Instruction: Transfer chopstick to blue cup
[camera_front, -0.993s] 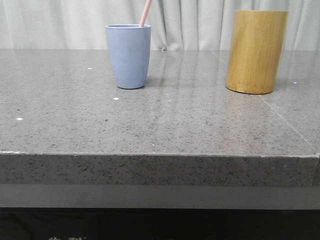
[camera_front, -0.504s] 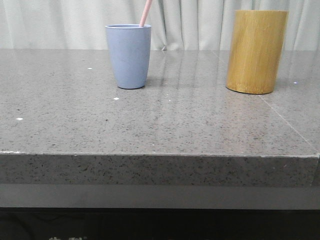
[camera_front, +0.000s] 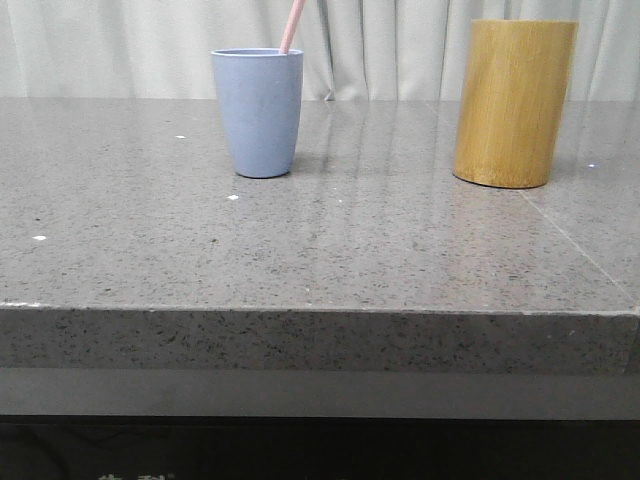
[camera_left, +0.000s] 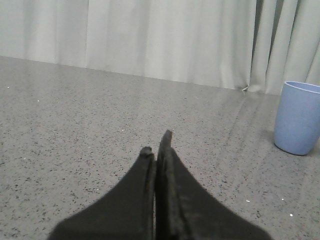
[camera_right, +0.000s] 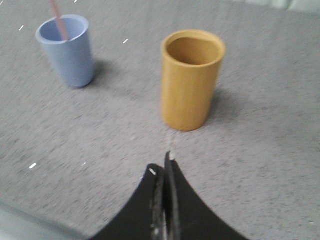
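Observation:
The blue cup (camera_front: 258, 110) stands upright on the grey stone table, left of centre in the front view. A pale pink chopstick (camera_front: 292, 25) leans out of it, its upper end running past the top of the frame. The cup also shows in the left wrist view (camera_left: 297, 117) and in the right wrist view (camera_right: 67, 49), where the chopstick (camera_right: 58, 19) rests inside it. My left gripper (camera_left: 156, 145) is shut and empty, low over the table, well short of the cup. My right gripper (camera_right: 162, 167) is shut and empty, above the table in front of the bamboo cylinder. Neither gripper shows in the front view.
A taller yellow-brown bamboo cylinder (camera_front: 513, 103) stands upright at the right and looks empty in the right wrist view (camera_right: 191, 80). The table's front edge (camera_front: 320, 312) runs across the front view. Pale curtains (camera_front: 400, 45) hang behind the table.

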